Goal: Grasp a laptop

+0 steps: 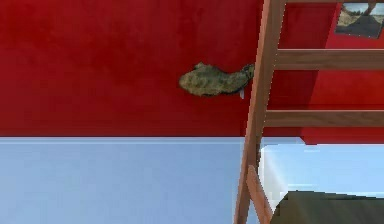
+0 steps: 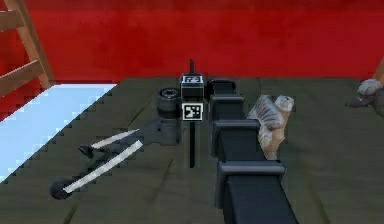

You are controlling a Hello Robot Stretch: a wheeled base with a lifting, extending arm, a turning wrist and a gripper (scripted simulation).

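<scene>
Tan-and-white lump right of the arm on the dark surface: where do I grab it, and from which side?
Probably across its short width, from above or from the arm side view's right: the lump is ridged and uneven, and the arm lies close along its other side. The end effector points away from it.

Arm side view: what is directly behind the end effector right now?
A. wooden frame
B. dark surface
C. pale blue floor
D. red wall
B: the end effector shows against the dark surface that the arm reaches across, and the pale blue floor lies further toward the view's left.
</scene>
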